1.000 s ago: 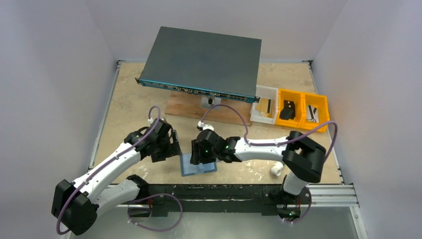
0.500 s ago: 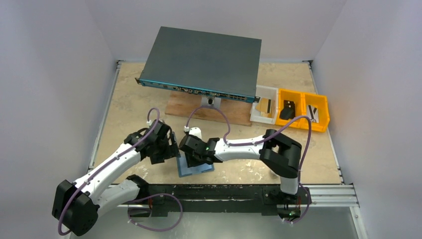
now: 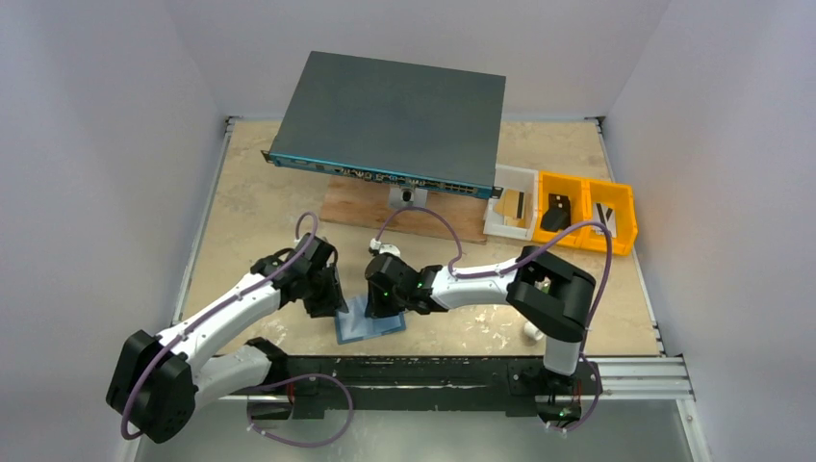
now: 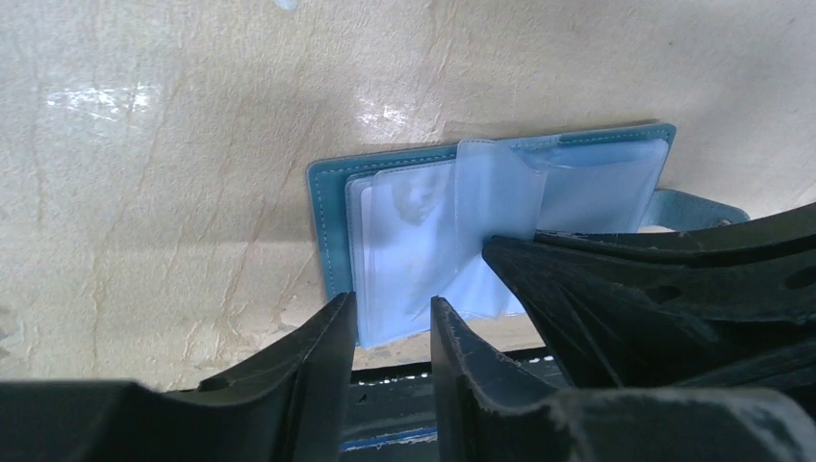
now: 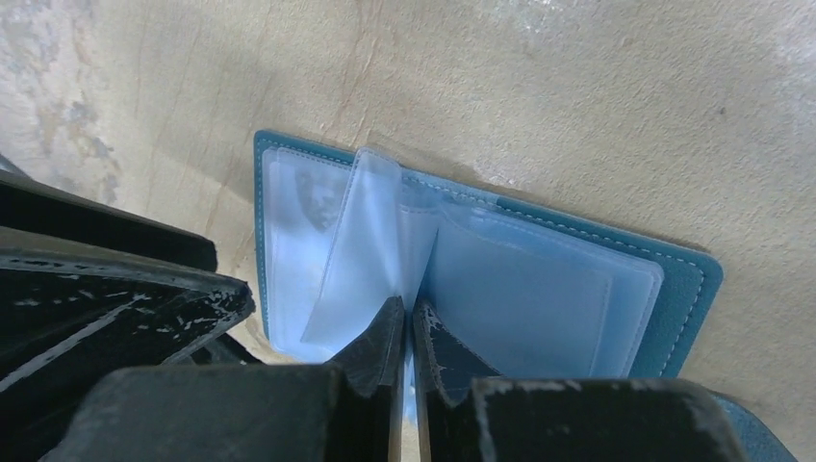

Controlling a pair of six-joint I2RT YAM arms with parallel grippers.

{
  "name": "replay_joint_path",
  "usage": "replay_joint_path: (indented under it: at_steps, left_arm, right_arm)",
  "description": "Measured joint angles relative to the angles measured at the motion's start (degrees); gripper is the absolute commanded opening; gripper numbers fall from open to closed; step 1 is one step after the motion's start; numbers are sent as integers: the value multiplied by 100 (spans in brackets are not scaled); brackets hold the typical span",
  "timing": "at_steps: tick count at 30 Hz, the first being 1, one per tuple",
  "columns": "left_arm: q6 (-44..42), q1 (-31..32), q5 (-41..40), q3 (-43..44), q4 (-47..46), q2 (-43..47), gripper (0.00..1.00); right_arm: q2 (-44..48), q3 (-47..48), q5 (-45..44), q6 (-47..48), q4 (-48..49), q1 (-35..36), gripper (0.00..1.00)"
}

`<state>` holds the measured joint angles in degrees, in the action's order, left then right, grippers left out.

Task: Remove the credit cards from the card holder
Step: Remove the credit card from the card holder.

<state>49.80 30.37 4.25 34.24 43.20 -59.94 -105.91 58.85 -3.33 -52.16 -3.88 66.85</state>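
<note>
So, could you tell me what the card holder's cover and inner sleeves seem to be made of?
The cover of the card holder looks like matte blue leather or faux leather, I cannot tell which: a stitched seam runs along its edge. The inner sleeves look like clear, glossy plastic: they are see-through, bend and catch glare.

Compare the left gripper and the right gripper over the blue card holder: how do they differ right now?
The left gripper has its jaws apart; the right gripper has them pinched shut. The left gripper straddles the near edge of the card holder at its left page, with no clear grip; the right gripper nips a raised clear sleeve near the middle fold. Shared: both have black fingers, point down, and work on the same open card holder.
</note>
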Motion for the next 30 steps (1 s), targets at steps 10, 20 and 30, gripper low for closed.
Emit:
replay_joint_path:
  at_steps: [10,20,30]
  left_arm:
    - [-11,0,260,-229,-444,-411,13]
    - [-4,7,538,-297,-951,-918,4]
    - [7,52,629,-299,-1078,-883,6]
  right_arm:
    - [26,-553,874,-151,1047,-334,0]
    - [-46,-686,1174,-188,1473,-398,5]
    - [319,-682,1088,-66,994,-352,35]
